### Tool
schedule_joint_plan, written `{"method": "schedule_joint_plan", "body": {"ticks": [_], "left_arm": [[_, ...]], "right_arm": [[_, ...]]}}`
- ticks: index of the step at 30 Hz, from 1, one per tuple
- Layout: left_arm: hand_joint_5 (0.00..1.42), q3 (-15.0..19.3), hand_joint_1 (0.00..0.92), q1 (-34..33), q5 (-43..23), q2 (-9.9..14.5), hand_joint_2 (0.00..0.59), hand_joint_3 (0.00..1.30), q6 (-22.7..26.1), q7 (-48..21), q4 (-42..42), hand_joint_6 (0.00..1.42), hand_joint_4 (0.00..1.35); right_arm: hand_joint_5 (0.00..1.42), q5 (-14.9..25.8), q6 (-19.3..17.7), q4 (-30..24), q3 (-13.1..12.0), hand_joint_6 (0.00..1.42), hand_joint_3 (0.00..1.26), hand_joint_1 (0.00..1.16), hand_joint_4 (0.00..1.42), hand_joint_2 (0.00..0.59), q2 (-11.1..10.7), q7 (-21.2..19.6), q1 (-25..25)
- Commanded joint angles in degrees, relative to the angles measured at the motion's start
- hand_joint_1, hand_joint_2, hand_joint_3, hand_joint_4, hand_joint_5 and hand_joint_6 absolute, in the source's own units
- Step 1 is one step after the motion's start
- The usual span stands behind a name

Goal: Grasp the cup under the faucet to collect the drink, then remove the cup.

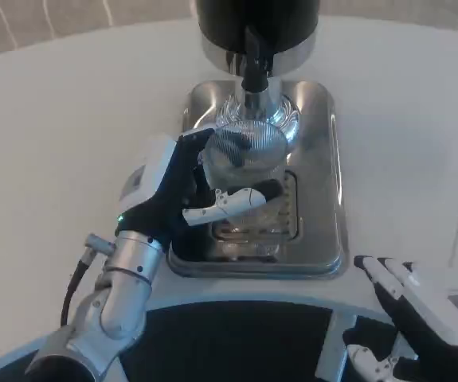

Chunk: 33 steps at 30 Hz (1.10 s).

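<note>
- Two hands are showing over the white counter (45,119), one at work and one waiting.
- The left hand (182,187) is reaching in from the near left and wrapping its fingers (229,200) around the clear glass cup (244,151), gripping it at the near side.
- The clear glass cup is upright over the middle of the shiny steel drip tray (324,159), directly below the black faucet spout (254,60).
- The faucet spout is hanging from the black-and-silver drink dispenser (256,24) at the far edge of the scene.
- A slotted grate (284,219) is sitting in the middle of the steel drip tray, beneath the cup, partly covered by the left hand's fingers.
- The right hand (416,306) is resting at the near right corner, well apart from the tray, holding nothing with its fingers loosely spread.
- Whether any liquid is flowing into the cup is too hard to tell.
</note>
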Motion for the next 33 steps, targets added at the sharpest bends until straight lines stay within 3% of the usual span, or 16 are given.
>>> {"method": "schedule_joint_plan", "body": {"ticks": [1,5,9,15,22,24,33], "left_arm": [[0.98,-0.3,0.306,-0.61,-0.09,0.38,0.042,0.67,-1.58,1.37,0.17,1.25,0.56],[0.72,-0.56,0.249,-0.57,0.39,0.88,0.045,0.44,-1.35,1.76,0.11,1.02,0.33],[0.61,-0.92,0.236,-0.54,0.53,1.31,0.048,0.37,-1.29,2.1,0.13,0.9,0.27],[0.42,-1.79,0.212,-0.51,1.0,2.03,0.038,0.3,-1.47,2.62,-0.36,0.56,0.16],[0.3,-2.27,0.174,-0.35,0.76,2.82,0.025,0.21,-3.12,2.21,-0.82,0.39,0.06],[0.25,-2.24,0.16,-0.28,0.64,3.08,0.02,0.13,-3.7,1.89,-1.11,0.34,0.01],[0.15,-1.9,0.137,0.06,-0.34,4.09,0.022,0.02,-4.66,-0.47,-2.19,0.24,0.0]], "right_arm": [[0.0,0.69,0.58,0.91,-0.01,0.0,0.0,0.15,0.0,0.507,0.05,0.44,-0.38],[0.0,0.65,0.84,1.44,0.25,0.0,0.0,0.15,0.0,0.501,0.0,0.36,-1.07],[0.0,0.57,0.89,1.76,0.41,0.0,0.0,0.14,0.0,0.501,-0.03,0.37,-1.37],[0.0,0.5,0.91,2.29,0.47,0.0,0.0,0.12,0.0,0.482,-0.19,0.14,-1.91],[0.0,0.42,0.9,2.27,0.53,0.0,0.0,0.12,0.0,0.481,-0.18,0.18,-2.02],[0.0,0.41,0.92,2.29,0.55,0.0,0.0,0.13,0.0,0.48,-0.16,0.19,-1.98],[0.0,0.37,0.94,2.45,0.84,0.0,0.0,0.14,0.0,0.479,-0.12,0.2,-2.43]]}}
